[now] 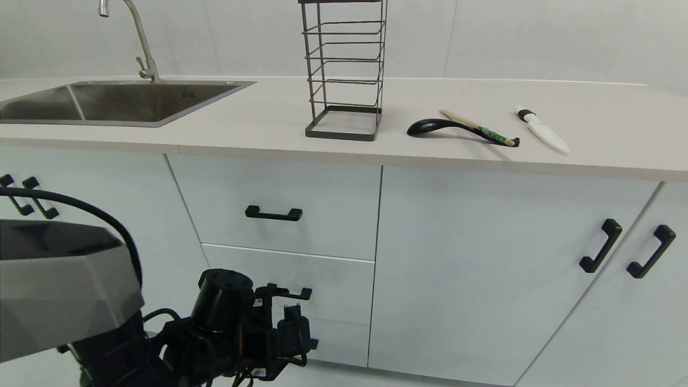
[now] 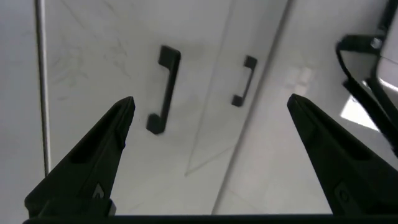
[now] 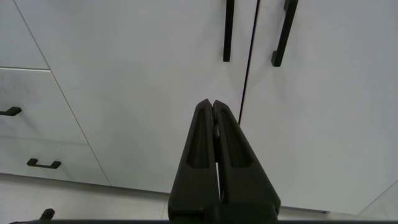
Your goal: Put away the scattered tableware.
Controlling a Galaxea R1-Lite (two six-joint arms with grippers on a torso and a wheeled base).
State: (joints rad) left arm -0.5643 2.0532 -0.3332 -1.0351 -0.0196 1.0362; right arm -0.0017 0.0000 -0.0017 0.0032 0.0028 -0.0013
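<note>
Currently left end effector (image 2: 211, 109) is spread wide and empty, low before the cabinet doors (image 1: 473, 258). Right end effector (image 3: 213, 107) is closed on nothing. Ladle (image 1: 430, 127), chopsticks (image 1: 475, 127) and white knife (image 1: 542, 130) lie on the bench (image 1: 215, 129), well above the left end effector and to its right, beside the wire rack (image 1: 344, 70).

Open room over the pale surface (image 1: 258, 126) between the sunken steel sink (image 1: 118, 99) and the tall black wire rack (image 1: 344, 70). Right of the rack, crowded: black plastic ladle (image 1: 427, 127), wooden chopsticks (image 1: 462, 119) crossing its handle, white knife (image 1: 543, 131) near.
</note>
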